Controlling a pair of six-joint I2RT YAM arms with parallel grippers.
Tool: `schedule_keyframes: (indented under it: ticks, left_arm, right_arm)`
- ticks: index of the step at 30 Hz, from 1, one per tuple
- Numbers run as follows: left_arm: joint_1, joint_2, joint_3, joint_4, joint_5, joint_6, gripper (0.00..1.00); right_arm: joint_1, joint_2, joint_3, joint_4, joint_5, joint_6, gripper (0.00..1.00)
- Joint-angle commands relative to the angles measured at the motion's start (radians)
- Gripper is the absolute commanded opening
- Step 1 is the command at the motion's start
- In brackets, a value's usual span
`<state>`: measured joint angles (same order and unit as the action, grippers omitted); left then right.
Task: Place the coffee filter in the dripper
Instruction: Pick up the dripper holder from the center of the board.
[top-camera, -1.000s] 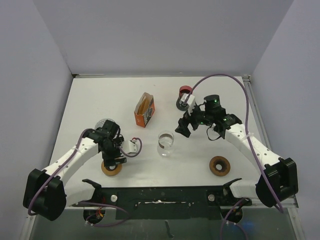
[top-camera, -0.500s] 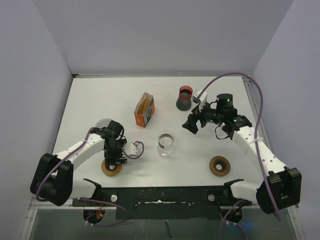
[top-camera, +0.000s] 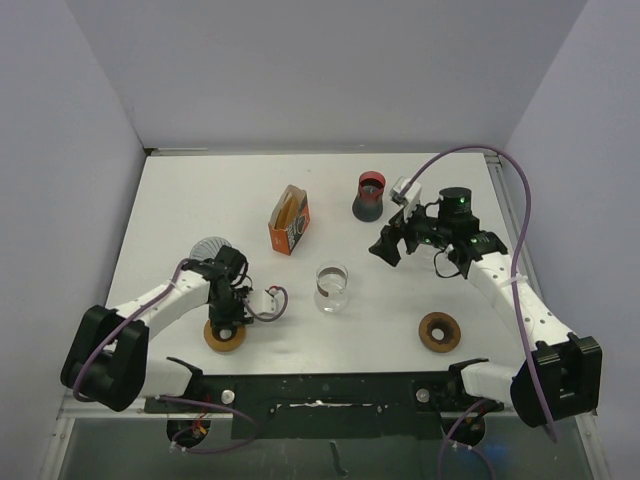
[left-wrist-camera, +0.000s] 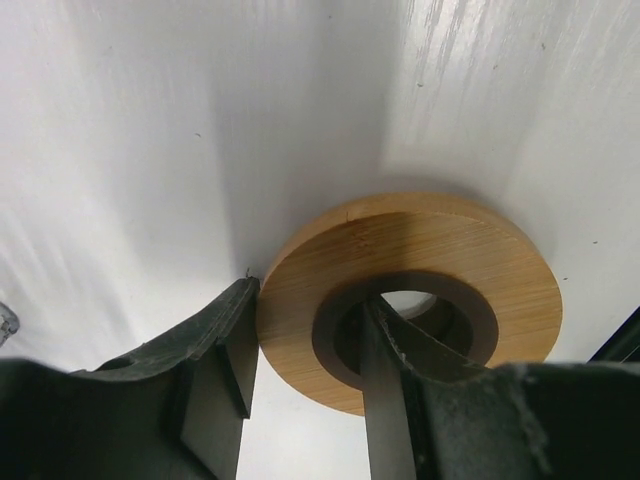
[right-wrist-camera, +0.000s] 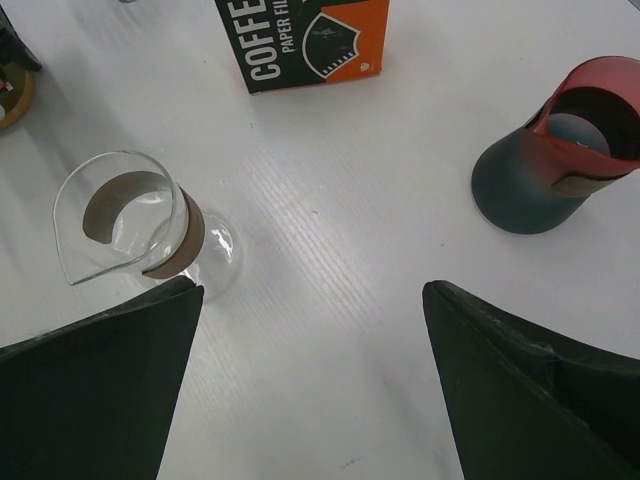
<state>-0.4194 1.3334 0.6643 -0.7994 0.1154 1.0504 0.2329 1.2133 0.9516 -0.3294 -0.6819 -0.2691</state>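
Note:
An orange coffee filter box (top-camera: 289, 220) stands at the table's middle back; it also shows in the right wrist view (right-wrist-camera: 300, 40). A dark pitcher with a red rim (top-camera: 369, 195) stands behind my right gripper and shows in the right wrist view (right-wrist-camera: 545, 160). My right gripper (top-camera: 385, 248) is open and empty above bare table (right-wrist-camera: 310, 290), between the pitcher and a glass carafe (top-camera: 331, 287). My left gripper (top-camera: 226, 318) is shut on a wooden ring (left-wrist-camera: 450, 250), one finger outside its rim and one in its hole.
A second wooden ring (top-camera: 438, 332) lies at the front right. A shiny glass object (top-camera: 208, 248) sits behind the left gripper. The carafe (right-wrist-camera: 125, 215) has a brown collar. The table's front edge is close to both rings.
My right gripper has drawn back from the carafe toward the right, staying open. My left gripper has settled lower onto the wooden ring.

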Motion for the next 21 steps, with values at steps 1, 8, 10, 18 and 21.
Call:
schedule_keyframes:
  ticks: [1, 8, 10, 18, 21]
  left_arm:
    - [-0.005, -0.048, 0.038, -0.002, 0.063, -0.02, 0.28]
    - [-0.007, -0.12, 0.123, -0.077, 0.128, -0.034, 0.22]
    - [-0.007, -0.131, 0.163, -0.102, 0.145, -0.036, 0.22]
    - [-0.011, -0.112, 0.455, -0.187, 0.272, -0.072, 0.21]
    - [-0.032, -0.074, 0.575, -0.199, 0.318, -0.106, 0.2]
  right_arm:
    - [-0.016, -0.016, -0.002, 0.053, -0.011, 0.006, 0.98]
    - [-0.041, -0.008, -0.004, 0.055, 0.008, 0.002, 0.98]
    - [-0.052, -0.008, -0.004, 0.055, 0.007, 0.003, 0.98]
    - [-0.127, -0.025, -0.006, 0.062, -0.016, 0.018, 0.98]
    - [-0.165, -0.039, -0.009, 0.069, -0.029, 0.027, 0.98]
